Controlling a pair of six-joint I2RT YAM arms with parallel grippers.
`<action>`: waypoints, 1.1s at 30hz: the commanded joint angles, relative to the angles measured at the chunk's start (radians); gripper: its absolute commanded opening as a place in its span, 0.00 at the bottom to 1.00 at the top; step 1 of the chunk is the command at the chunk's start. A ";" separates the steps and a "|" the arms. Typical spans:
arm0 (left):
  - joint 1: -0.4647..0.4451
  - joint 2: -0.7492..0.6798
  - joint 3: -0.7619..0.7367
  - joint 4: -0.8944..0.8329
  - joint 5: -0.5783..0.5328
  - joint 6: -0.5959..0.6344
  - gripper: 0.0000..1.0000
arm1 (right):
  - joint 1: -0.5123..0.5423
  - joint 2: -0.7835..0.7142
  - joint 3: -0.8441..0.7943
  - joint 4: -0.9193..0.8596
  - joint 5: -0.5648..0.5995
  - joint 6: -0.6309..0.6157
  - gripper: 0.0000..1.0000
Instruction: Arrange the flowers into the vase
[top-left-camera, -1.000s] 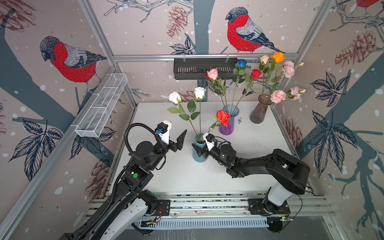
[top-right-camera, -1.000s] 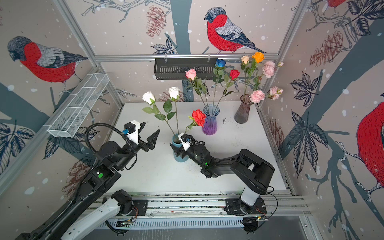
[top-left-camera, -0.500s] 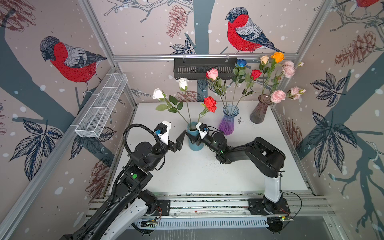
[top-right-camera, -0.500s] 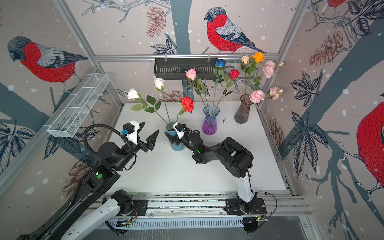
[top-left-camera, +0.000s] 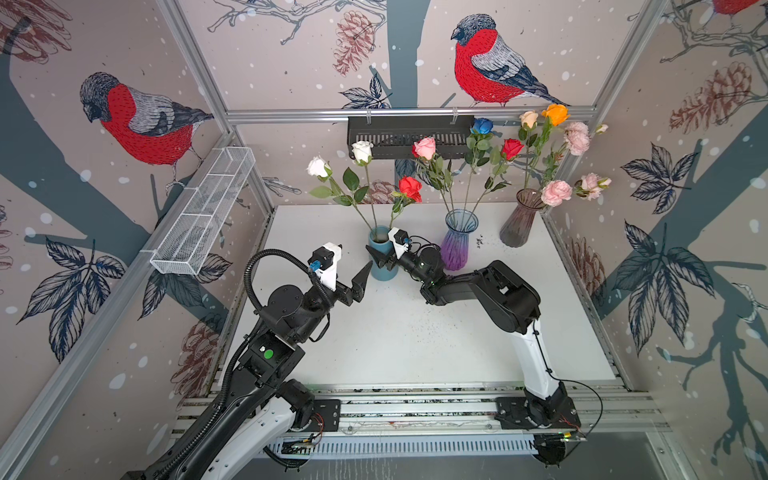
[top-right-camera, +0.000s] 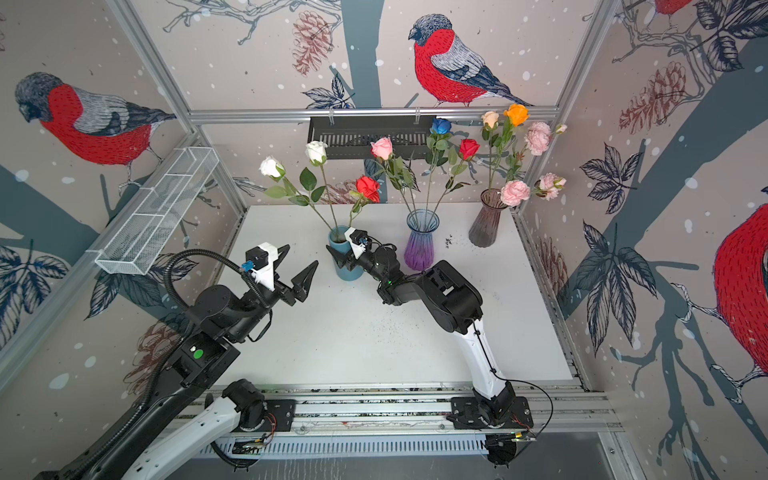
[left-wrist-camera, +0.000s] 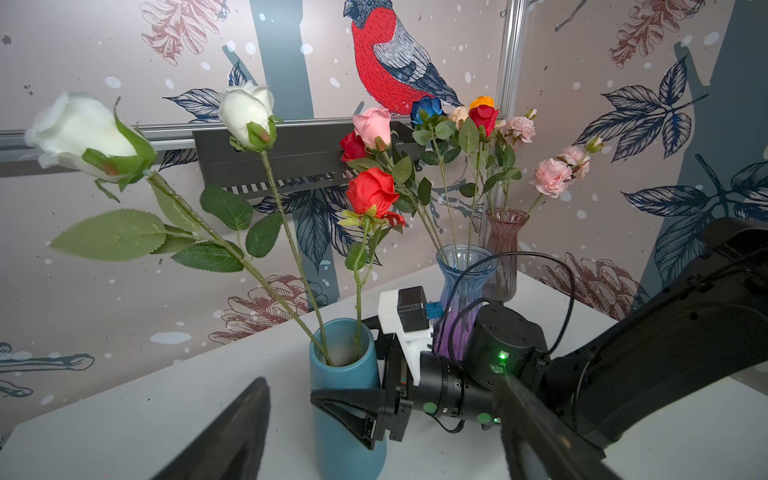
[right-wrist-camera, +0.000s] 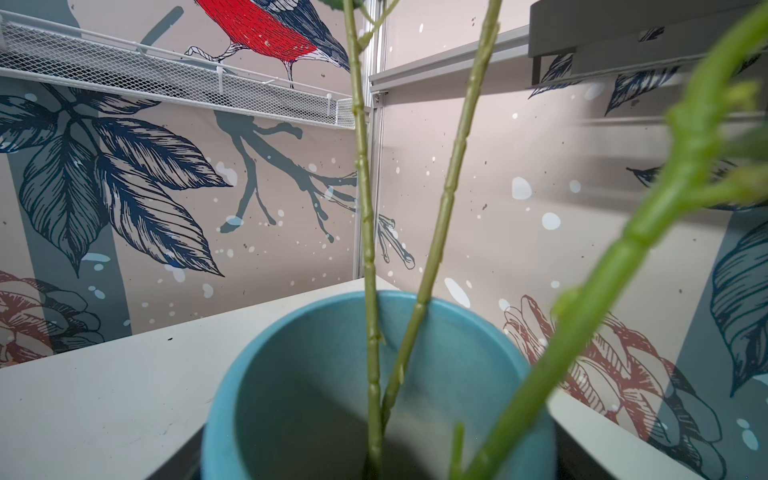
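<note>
A blue vase (top-left-camera: 380, 272) (top-right-camera: 347, 272) stands on the white table left of centre and holds two white roses (top-left-camera: 318, 167) and a red rose (top-left-camera: 410, 188). My right gripper (top-left-camera: 384, 255) (top-right-camera: 343, 254) is closed around the vase's body from the right. One of its fingers (left-wrist-camera: 349, 409) lies across the vase's front in the left wrist view. The right wrist view looks into the vase's rim (right-wrist-camera: 291, 332) at three green stems (right-wrist-camera: 370, 249). My left gripper (top-left-camera: 355, 257) (top-right-camera: 302, 255) hovers open and empty just left of the vase.
A purple-blue glass vase (top-left-camera: 457, 245) with pink, blue and red roses stands right of the blue one. A brown glass vase (top-left-camera: 517, 220) with orange, cream and pink flowers sits at the back right. A white wire basket (top-left-camera: 203, 212) hangs on the left wall, a black tray (top-left-camera: 409, 133) on the back wall.
My right gripper has carried the blue vase with its three roses away from the table's front, back and to the left. The left arm has stayed put.
</note>
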 joint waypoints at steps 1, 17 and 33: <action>0.002 0.008 0.007 0.038 0.013 0.005 0.85 | -0.004 0.042 0.064 0.080 -0.025 0.010 0.27; 0.002 -0.003 -0.001 0.036 -0.009 0.012 0.85 | -0.014 0.229 0.390 -0.017 -0.012 -0.006 0.26; 0.007 -0.008 0.008 0.027 0.002 0.009 0.85 | -0.015 0.145 0.368 -0.175 -0.019 -0.018 0.30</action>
